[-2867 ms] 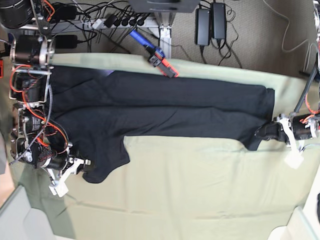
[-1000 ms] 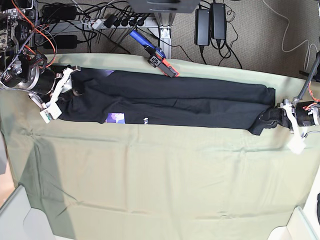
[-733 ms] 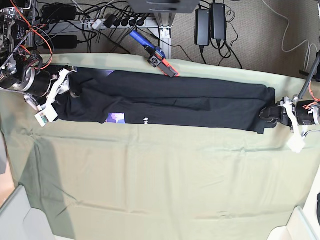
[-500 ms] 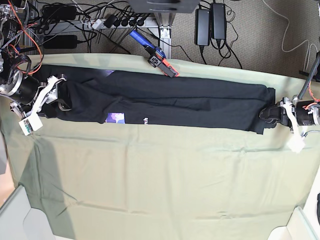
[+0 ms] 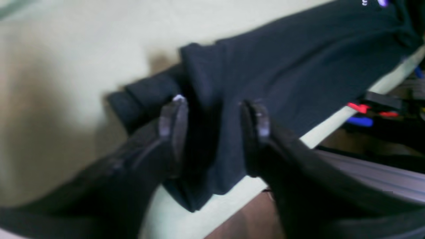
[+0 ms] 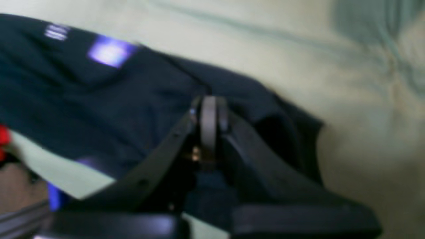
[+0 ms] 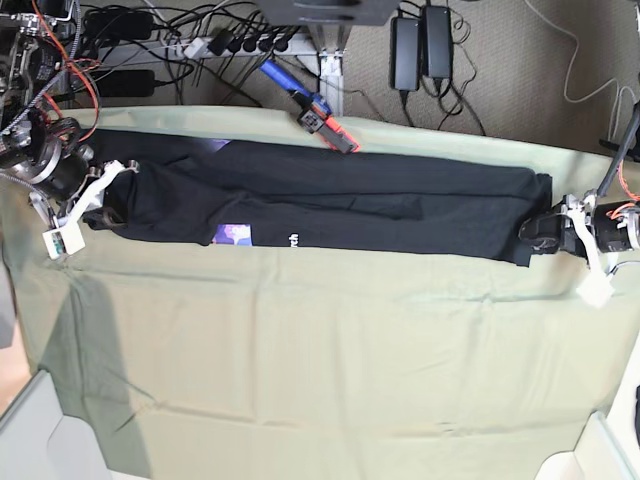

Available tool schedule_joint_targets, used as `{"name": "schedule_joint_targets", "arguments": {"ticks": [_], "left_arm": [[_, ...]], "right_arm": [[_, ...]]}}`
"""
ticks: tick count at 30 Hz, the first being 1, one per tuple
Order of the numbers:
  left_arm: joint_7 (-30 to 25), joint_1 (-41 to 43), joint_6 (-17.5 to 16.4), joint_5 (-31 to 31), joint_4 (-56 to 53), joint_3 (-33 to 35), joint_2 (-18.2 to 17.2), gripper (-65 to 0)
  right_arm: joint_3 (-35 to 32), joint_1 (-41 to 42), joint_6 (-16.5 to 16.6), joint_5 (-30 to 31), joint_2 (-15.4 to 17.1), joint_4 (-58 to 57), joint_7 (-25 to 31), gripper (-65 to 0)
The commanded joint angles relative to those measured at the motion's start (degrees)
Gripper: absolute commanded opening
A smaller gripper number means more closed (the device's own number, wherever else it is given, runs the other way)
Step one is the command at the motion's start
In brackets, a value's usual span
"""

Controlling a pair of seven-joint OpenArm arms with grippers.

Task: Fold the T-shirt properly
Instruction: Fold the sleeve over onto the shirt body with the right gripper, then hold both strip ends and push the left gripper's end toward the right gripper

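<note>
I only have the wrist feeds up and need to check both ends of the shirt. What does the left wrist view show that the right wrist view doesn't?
Only the left wrist view: the left gripper with its jaws apart, a bunched end of the T-shirt lying between them, and red and blue items past the table edge.

Only the right wrist view: the right gripper with jaws pressed together over the shirt's other end, beside a bright square label.

Both: blurred black shirt fabric lying on the pale green cloth.
</note>
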Motion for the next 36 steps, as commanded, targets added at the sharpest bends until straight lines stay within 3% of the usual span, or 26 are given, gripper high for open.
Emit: {"name": "schedule_joint_targets", "arguments": {"ticks": [1, 4, 10, 14, 23, 29, 36], "left_arm": [[-1.22, -0.92, -0.95, -0.7, 0.74, -0.48, -1.29, -32.2], [-2.03, -0.92, -0.95, -0.07, 0.72, -0.48, -1.27, -31.9], [-5.84, -0.87, -0.95, 7.41, 0.37, -0.5, -1.27, -31.8], [-7.63, -0.87, -0.95, 11.23, 0.35, -0.5, -1.25, -23.9], [-8.09, 2.01, -0.95, 11.54, 0.31, -0.5, -0.9, -23.9], [-9.09, 3.19, -0.95, 14.62, 0.31, -0.5, 0.48, -23.9], [-8.92, 3.37, -0.95, 14.03, 0.31, -0.48, 2.27, -23.9]], "right_arm": [[0.48, 0.61, 4.26, 0.52, 1.09, -0.94, 1.68, -65.0], [0.48, 0.81, 4.26, 0.44, 1.05, -6.21, 2.95, -65.0], [0.48, 1.7, 4.28, 2.21, 1.07, -11.54, 2.99, -65.0], [0.48, 1.73, 4.35, 4.98, 1.05, -11.54, 2.8, -65.0], [0.48, 1.75, 4.42, 5.84, 1.05, -11.54, 2.82, -65.0], [0.48, 2.36, 4.44, 6.1, 1.03, -11.54, 2.78, -65.0], [0.48, 2.36, 4.44, 6.29, 1.03, -11.54, 2.58, -65.0]]}}
